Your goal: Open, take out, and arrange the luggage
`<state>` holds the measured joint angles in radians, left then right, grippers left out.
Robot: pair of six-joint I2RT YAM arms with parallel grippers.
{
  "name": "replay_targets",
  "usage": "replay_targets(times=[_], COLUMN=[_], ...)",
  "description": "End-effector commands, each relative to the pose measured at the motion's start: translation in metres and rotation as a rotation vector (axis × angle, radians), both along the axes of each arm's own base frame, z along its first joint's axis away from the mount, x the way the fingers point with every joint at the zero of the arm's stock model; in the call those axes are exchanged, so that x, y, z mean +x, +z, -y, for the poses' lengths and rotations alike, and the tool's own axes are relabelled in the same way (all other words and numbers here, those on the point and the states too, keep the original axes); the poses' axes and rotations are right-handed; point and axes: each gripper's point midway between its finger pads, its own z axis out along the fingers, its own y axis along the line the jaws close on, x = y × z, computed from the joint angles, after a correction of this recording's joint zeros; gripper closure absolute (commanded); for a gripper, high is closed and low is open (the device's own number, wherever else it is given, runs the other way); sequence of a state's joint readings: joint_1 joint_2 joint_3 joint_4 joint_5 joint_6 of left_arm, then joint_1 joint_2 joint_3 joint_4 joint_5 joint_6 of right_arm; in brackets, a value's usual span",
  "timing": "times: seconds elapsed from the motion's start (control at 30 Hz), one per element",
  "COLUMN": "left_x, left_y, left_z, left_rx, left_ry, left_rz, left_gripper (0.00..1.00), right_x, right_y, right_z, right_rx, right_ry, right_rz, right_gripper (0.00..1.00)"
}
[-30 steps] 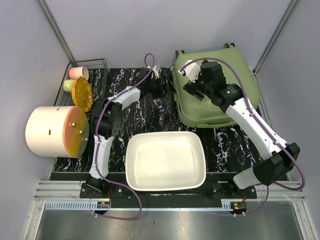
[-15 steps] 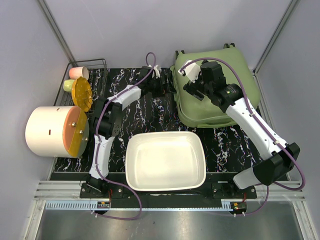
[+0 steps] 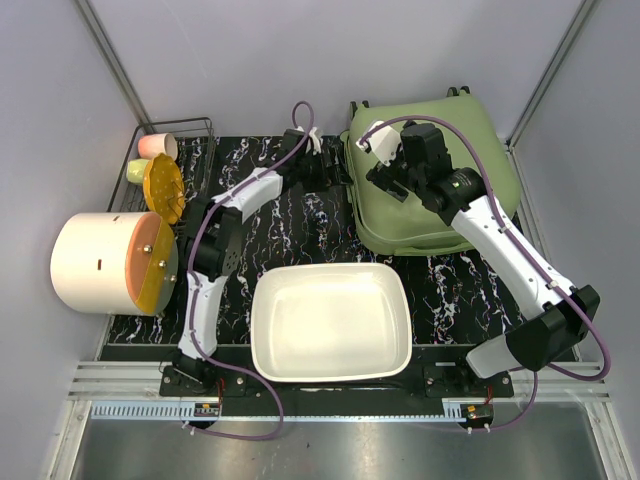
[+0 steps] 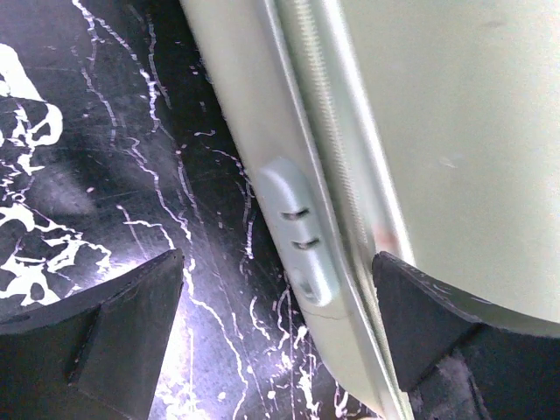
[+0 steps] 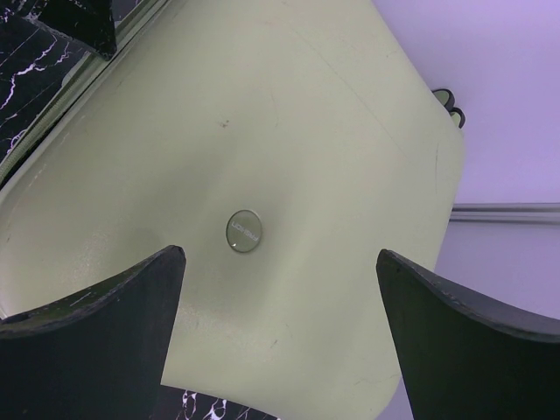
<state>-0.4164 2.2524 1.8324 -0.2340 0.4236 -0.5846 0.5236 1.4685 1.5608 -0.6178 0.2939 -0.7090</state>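
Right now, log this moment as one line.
luggage: closed, far right | left gripper: open at its zipper edge | right gripper: open above its lid | held: nothing

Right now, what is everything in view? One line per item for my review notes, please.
luggage: 1, olive green, back right, zipped shut
bin: 1, white, near centre
rack: 1, black wire, back left
pink cup: 1, pink, in rack
green cup: 1, pale green, in rack
plate: 1, orange, at rack's near end
drum: 1, white with orange lid, far left
mat: 1, black marbled, under the bin and luggage
left tool: 1, black, open, at luggage's left edge
right tool: 1, black, open, over luggage
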Motion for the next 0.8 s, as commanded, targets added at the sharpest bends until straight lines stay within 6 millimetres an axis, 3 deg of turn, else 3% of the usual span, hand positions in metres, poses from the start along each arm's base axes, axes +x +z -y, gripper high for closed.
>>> replay_targets(times=[0.0,0.1,0.27,0.37,0.53,0.77], left_x=[-0.008,-0.011,-0.013,-0.011,-0.005,0.000], left_y=[0.088,0.094,0.084,0.074,0.038,0.026], left_z=[0.011,0.001,-0.006,-0.007,-0.009,-0.002], left_rx=[-0.034,-0.013,0.004,0.014,0.042,0.025], left_ry=[-0.030,-0.012,-0.007,0.003,0.027,0.002], left_rz=[0.202,0.206,0.182,0.163,0.077,0.068], left_gripper=[0.07,0.07,0.07,0.07,0.08,0.09], right_x=[0.000,0.000,0.001,0.003,0.004,0.004], right_y=[0.014,0.015,0.014,0.015,0.015,0.013], right_z=[0.000,0.000,-0.001,-0.002,-0.004,-0.004], right_rx=[0.038,0.038,0.039,0.040,0.045,0.043], right_ry=[-0.004,-0.005,-0.004,-0.005,-0.002,-0.003], right_rz=[0.042,0.045,0.043,0.043,0.041,0.035], right_gripper=[0.00,0.00,0.00,0.00,0.00,0.00])
